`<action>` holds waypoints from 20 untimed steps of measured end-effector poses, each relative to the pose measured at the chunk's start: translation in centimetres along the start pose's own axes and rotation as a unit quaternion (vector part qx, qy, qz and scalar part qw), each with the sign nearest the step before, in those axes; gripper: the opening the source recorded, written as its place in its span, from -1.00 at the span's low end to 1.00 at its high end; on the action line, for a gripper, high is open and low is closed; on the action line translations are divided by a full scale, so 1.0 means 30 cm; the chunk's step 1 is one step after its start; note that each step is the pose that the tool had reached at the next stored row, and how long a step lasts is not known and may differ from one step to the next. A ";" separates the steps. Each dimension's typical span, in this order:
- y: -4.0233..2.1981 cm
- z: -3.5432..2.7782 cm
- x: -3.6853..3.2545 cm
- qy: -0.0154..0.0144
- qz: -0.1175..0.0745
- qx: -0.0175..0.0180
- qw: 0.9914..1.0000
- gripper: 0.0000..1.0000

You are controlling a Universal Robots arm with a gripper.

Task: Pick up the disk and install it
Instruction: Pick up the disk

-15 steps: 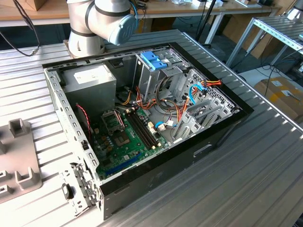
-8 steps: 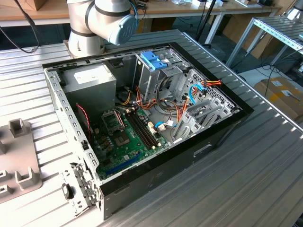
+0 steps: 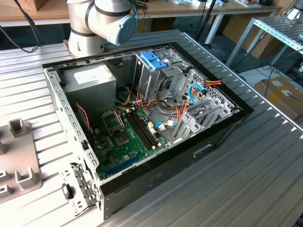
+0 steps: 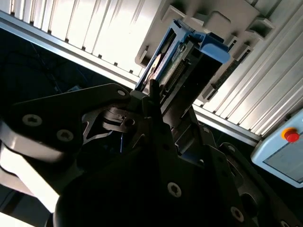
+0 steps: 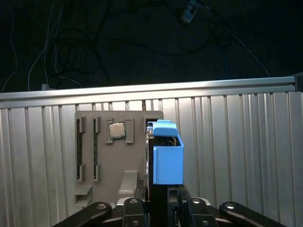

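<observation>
Ribbed aluminium table, dark floor beyond. The disk stands edge-on at one side of the grey holder. The gripper appears clamped on its flat faces. The disk's long axis runs straight out from the gripper, towards the holder.

A ribbed aluminium table stretches beneath the fingers and on past them. Just beyond the fingertips, in both wrist views, a flat grey holder plate lies on the ribs. In the exterior view an open computer case rests on its side on the same ribbed top, with the arm's base standing just beside the case
</observation>
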State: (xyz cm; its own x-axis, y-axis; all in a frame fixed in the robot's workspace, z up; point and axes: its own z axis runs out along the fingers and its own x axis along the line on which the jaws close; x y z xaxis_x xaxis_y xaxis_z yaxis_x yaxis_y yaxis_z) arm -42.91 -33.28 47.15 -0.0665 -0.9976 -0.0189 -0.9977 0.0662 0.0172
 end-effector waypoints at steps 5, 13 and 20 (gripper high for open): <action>-0.001 0.000 0.000 0.000 0.000 0.000 1.000 -0.30; -0.004 -0.010 0.000 0.000 0.000 0.000 1.000 -0.30; -0.003 -0.062 -0.001 0.000 0.000 0.000 1.000 -0.30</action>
State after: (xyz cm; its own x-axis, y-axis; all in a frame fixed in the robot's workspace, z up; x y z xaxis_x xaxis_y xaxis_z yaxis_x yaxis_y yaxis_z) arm -42.79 -33.28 49.03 -0.0661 -0.9976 -0.0191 -0.9977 0.0657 0.0172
